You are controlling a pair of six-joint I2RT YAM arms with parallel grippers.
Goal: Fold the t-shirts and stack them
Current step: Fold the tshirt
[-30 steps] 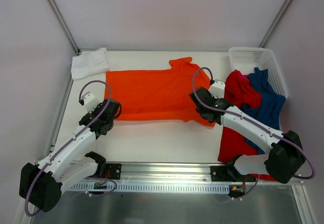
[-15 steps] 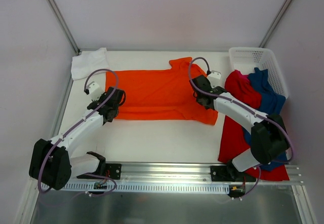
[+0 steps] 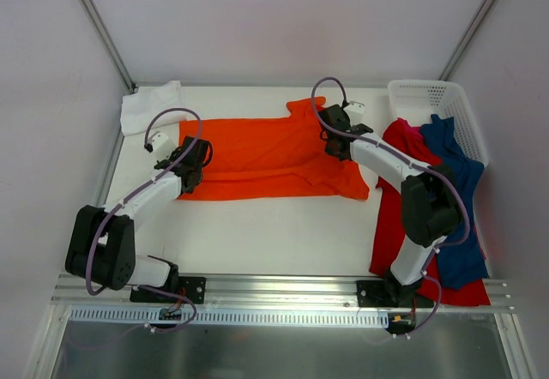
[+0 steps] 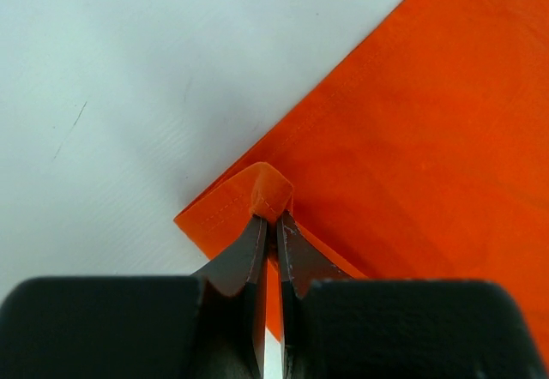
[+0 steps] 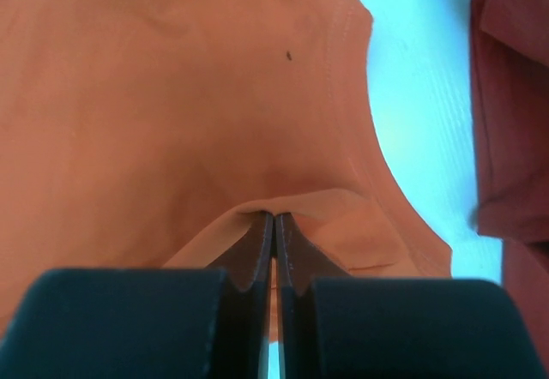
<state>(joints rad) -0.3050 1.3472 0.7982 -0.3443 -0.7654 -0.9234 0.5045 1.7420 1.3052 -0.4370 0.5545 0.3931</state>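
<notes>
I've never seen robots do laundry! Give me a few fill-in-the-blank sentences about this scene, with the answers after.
1. The left claw pinches a ____ of the orange shirt, while the right claw grips its other end.
2. The folded shirt at the far left is ____.
3. The red shirt and blue shirt lie heaped by the white ____.

Answers: corner; white; basket
</notes>
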